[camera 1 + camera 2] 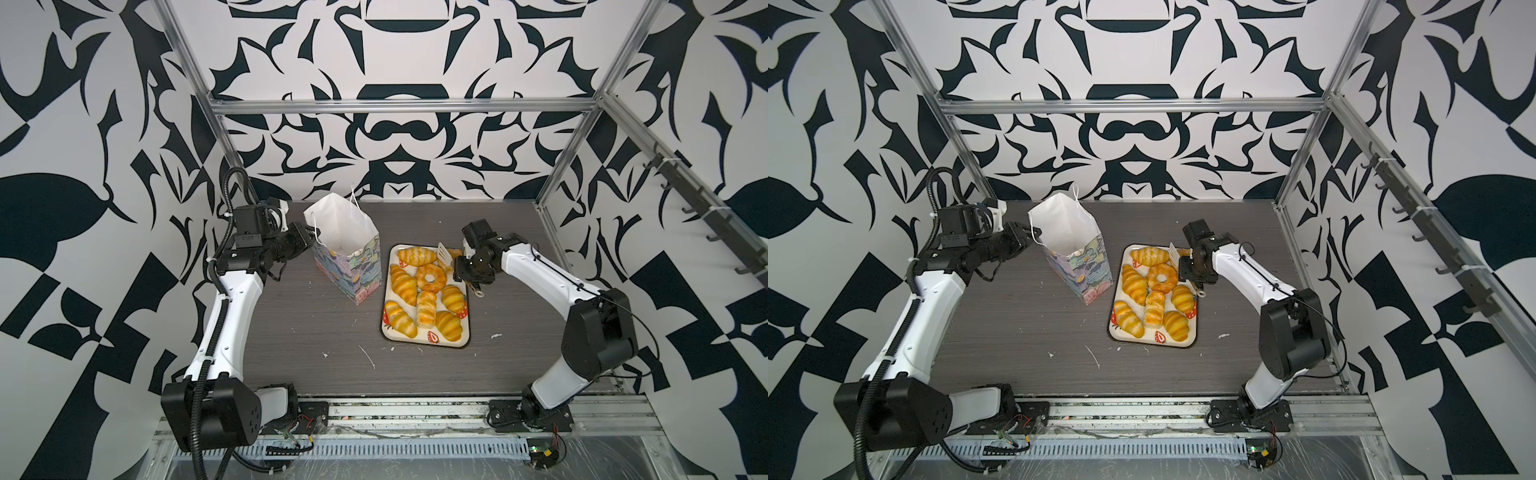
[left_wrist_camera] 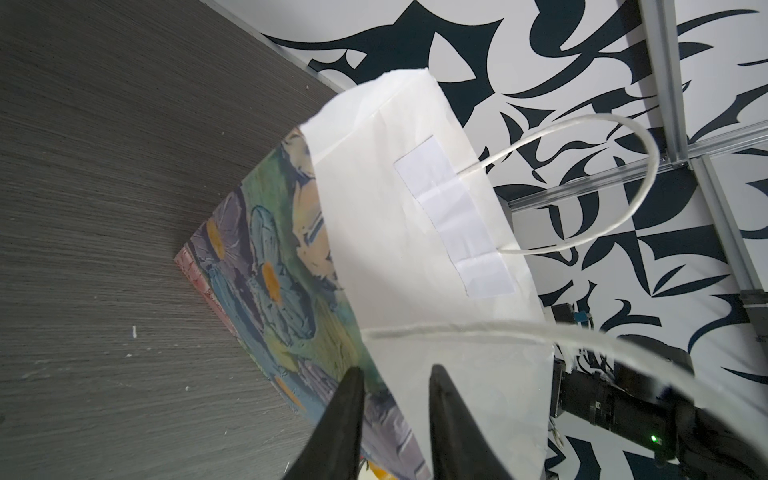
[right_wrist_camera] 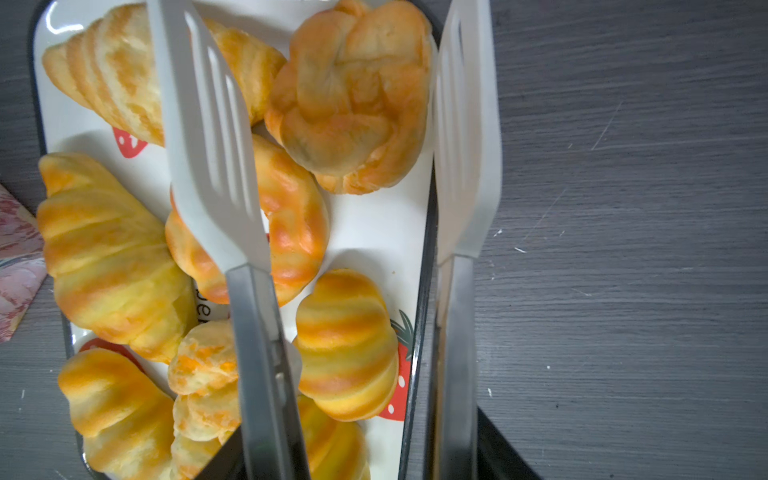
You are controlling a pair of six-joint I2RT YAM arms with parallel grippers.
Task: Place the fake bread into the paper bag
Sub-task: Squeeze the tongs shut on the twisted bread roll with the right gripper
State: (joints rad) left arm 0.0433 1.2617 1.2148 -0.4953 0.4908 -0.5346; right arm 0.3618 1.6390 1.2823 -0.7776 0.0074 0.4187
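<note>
Nearest me, the left arm's base (image 1: 216,415) and the right arm's base (image 1: 528,411) sit on the near rail (image 1: 415,409). Beyond them I see the grey surface (image 1: 316,332). On it the paper bag (image 1: 349,266) stands upright, mouth open, left of centre. Just right of it lies the strawberry tray (image 1: 411,340) carrying the fake bread (image 1: 403,282), with the doughnut (image 1: 431,277) and swirl bun (image 3: 349,91) toward its far end. My right hand (image 1: 460,269) is clamped on white tongs (image 3: 212,158), whose blades stand apart with the swirl bun between them. My left hand (image 2: 395,374) has its fingers (image 2: 345,415) slightly apart astride the bag's left rim; whether they pinch it I cannot tell.
</note>
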